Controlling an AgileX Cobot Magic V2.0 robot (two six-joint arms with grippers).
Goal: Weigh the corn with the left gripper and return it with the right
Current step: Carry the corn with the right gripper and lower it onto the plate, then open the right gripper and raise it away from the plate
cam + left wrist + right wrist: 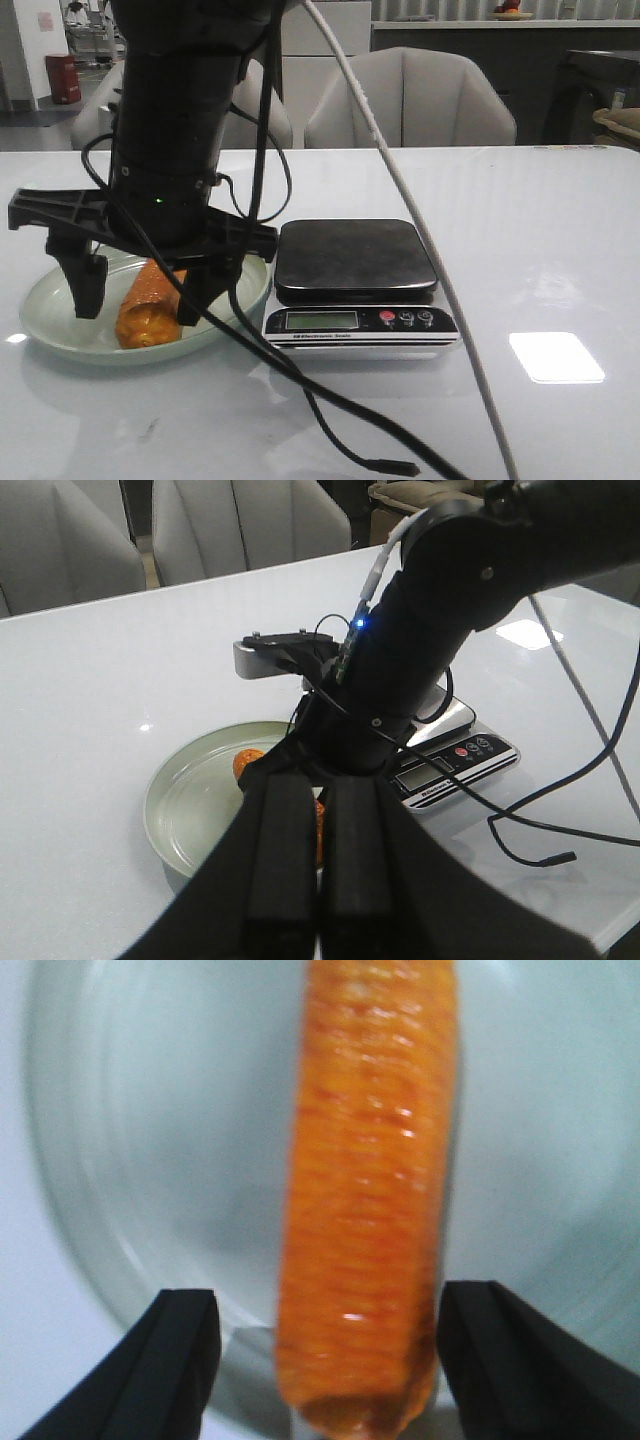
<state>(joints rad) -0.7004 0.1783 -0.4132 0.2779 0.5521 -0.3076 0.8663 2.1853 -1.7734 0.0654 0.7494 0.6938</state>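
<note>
Right claw gapes, straddling corn untouched.

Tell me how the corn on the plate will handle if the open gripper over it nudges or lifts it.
The corn is a round cob, so a sideways nudge would probably roll it across the plate. It looks stiff and should not sag when lifted. Its kernels look glossy, so it may slip; the right gripper stands open astride it, and closing across the width seems safest.

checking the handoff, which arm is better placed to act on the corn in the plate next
Right. The right gripper hangs open over the pale green round plate, fingers either side of the orange-yellow corn cob. The left gripper is shut and held back from it.
</note>
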